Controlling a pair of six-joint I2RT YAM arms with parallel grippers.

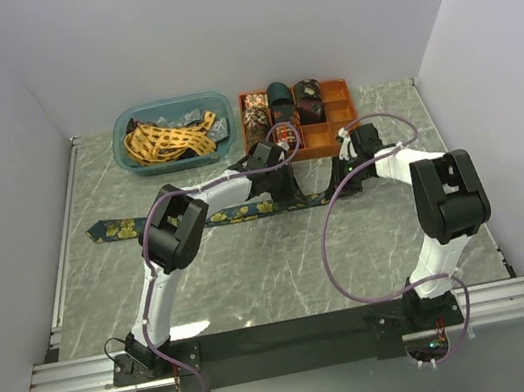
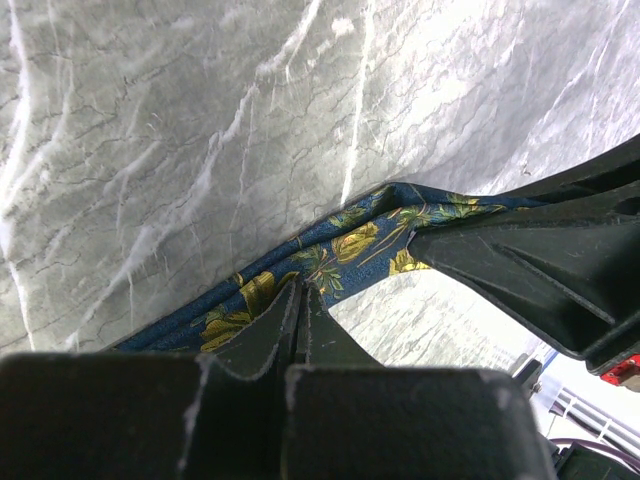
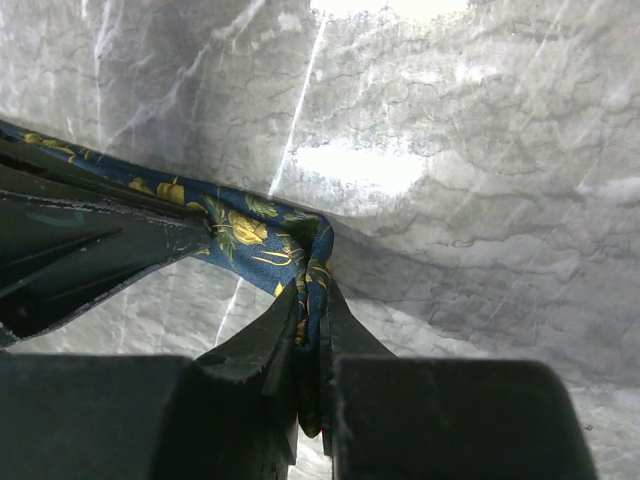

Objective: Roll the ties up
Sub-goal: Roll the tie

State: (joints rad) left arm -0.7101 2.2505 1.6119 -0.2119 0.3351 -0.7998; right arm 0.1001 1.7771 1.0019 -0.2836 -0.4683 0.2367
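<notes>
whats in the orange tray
Rolled ties sit in the orange tray's back-left compartments; the right compartments show bare orange floor. The left arm and a purple cable cover the front-left corner, so its contents are hidden.

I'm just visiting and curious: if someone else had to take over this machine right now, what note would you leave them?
Left gripper: shut, pinching the navy tie near its right end.
Right gripper: shut on the same tie, with fabric bunched between its fingers.
The rest of that tie lies flat on the table, stretching left.
Done: several rolled ties sit in the orange tray.
Left: roll and store this tie, then the yellow tie in the blue bin.
</notes>
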